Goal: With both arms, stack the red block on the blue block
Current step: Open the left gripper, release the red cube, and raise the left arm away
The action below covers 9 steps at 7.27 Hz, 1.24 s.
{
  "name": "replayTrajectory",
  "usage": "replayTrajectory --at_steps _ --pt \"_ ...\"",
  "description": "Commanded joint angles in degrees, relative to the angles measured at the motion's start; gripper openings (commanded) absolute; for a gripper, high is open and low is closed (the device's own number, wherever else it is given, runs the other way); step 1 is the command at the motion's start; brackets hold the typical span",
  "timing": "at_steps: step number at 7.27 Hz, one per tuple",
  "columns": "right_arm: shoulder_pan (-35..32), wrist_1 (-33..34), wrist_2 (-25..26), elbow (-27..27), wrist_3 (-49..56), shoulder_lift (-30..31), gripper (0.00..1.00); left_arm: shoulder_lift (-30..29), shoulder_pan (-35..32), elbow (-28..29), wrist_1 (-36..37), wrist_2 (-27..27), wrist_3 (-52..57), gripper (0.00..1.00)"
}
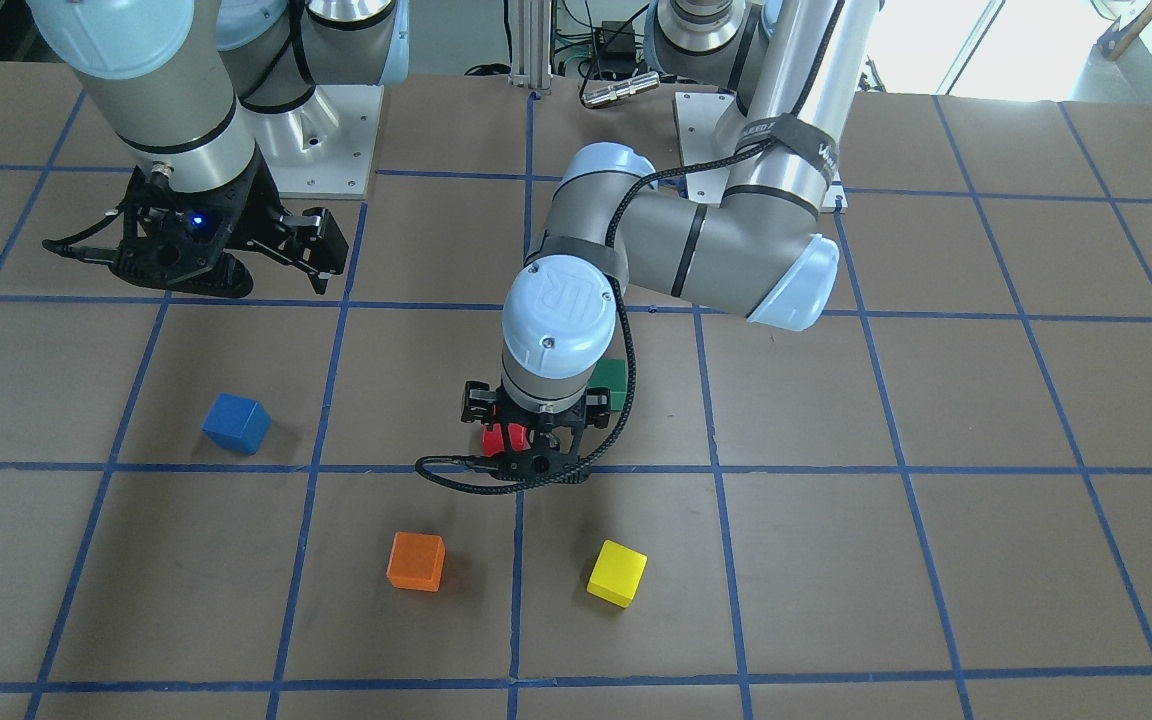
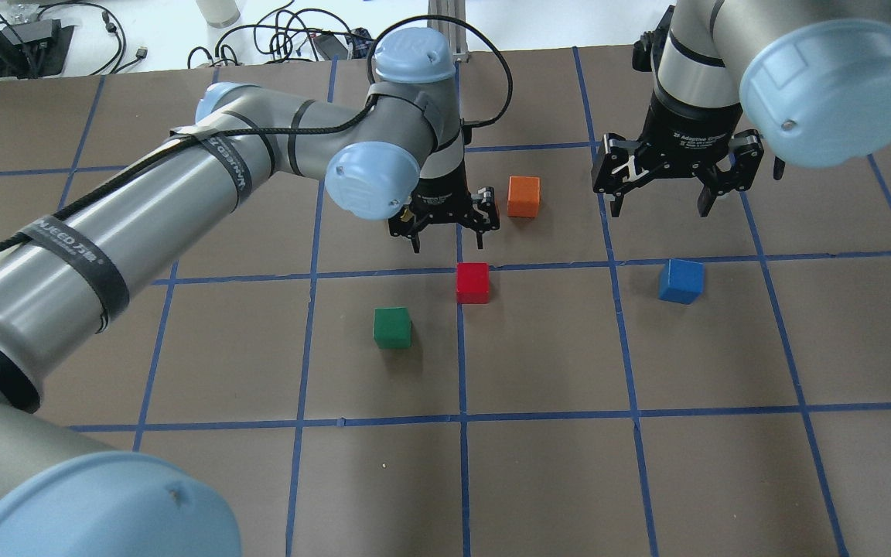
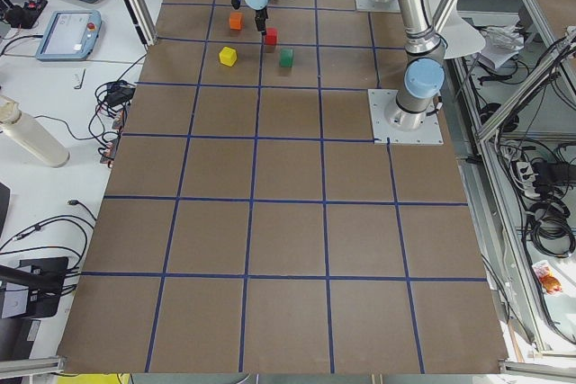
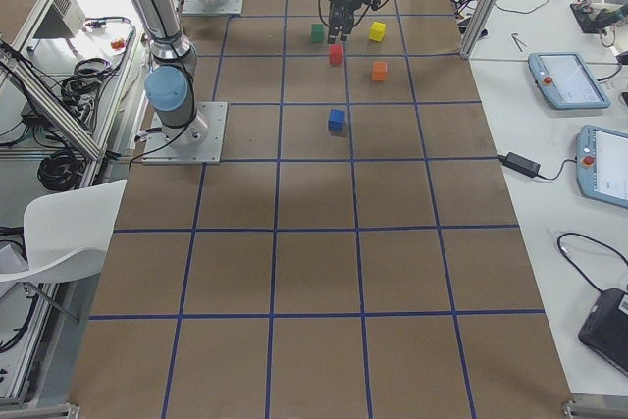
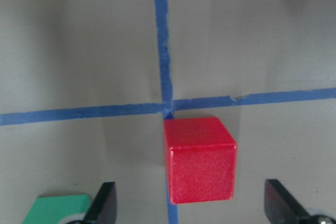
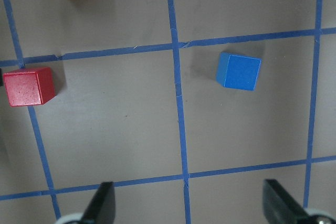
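Note:
The red block (image 2: 472, 282) sits on the brown table by a crossing of blue tape lines. My left gripper (image 2: 448, 236) hovers open above it. In the left wrist view the red block (image 5: 199, 161) lies between the two spread fingertips (image 5: 102, 205), with no contact. The front view shows only part of the red block (image 1: 498, 438) under the left gripper (image 1: 534, 445). The blue block (image 2: 681, 281) stands alone to the right, also seen in the front view (image 1: 236, 423). My right gripper (image 2: 660, 205) is open and empty, raised above and behind the blue block (image 6: 239, 71).
A green block (image 2: 392, 327) lies close to the red block, on the robot's side and to the left. An orange block (image 2: 524, 196) lies just beyond the left gripper. A yellow block (image 1: 617, 573) lies further out, hidden by the left arm in the overhead view.

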<state>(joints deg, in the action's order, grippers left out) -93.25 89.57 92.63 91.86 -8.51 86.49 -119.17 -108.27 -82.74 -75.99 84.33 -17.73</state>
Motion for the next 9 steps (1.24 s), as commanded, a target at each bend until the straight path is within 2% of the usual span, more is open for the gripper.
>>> replayTrajectory --at_steps 1,2,3,5,9 --pt "0.0 0.9 -0.3 0.0 -0.3 0.0 1.0 2.6 3.7 5.3 -8.0 4.1 0.1 1.0" --pt "0.0 1.0 -0.5 0.0 -0.4 -0.1 1.0 3.9 5.2 6.1 -9.0 7.3 0.1 1.0" --pt "0.0 1.1 -0.8 -0.2 -1.1 -0.5 1.0 5.7 7.8 6.0 -10.0 8.4 1.4 1.0" --pt "-0.1 1.8 -0.9 0.2 -1.5 -0.8 1.0 9.9 12.8 5.6 -15.7 8.7 15.4 1.0" --pt "-0.6 5.9 -0.9 0.9 -6.1 -4.6 1.0 14.9 18.0 0.1 -14.8 7.0 23.9 1.0"
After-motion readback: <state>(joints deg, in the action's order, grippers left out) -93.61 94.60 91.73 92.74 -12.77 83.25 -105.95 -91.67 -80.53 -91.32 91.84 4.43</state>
